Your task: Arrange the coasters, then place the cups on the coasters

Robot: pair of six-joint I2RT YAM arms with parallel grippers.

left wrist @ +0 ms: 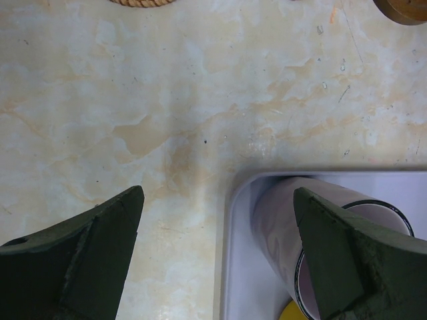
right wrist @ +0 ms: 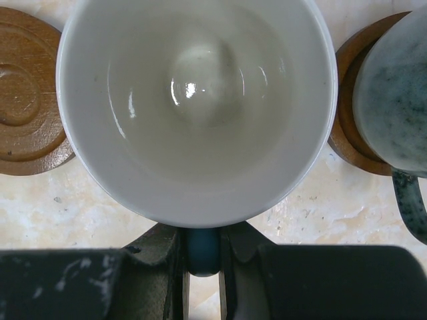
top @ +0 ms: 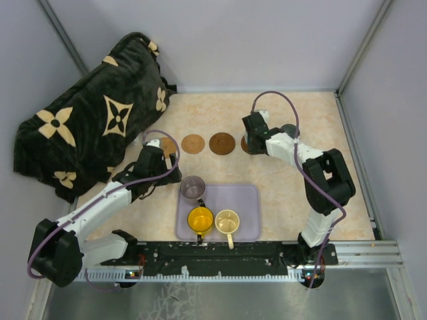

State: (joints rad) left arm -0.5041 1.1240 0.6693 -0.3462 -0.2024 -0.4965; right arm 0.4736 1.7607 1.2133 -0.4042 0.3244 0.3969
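Note:
My right gripper [right wrist: 202, 267] is shut on the blue handle of the white cup [right wrist: 197, 100], which hides whatever lies under it. In the right wrist view, a bare dark brown coaster [right wrist: 27, 100] lies to its left. To its right the grey-green cup [right wrist: 393, 100] stands on another dark coaster [right wrist: 343, 127]. My left gripper [left wrist: 219, 195] hangs open over the tray's far left corner, with the purple cup [left wrist: 287, 220] by its right finger [left wrist: 353, 260]. From above, a tan coaster [top: 193, 143] and a dark coaster [top: 222, 143] lie in a row.
The lavender tray [top: 248, 200] near the front holds the purple cup [top: 193, 187], yellow cup [top: 200, 218] and cream cup [top: 227, 221]. A dark patterned blanket [top: 93, 127] is heaped at the back left. Walls enclose the table on three sides.

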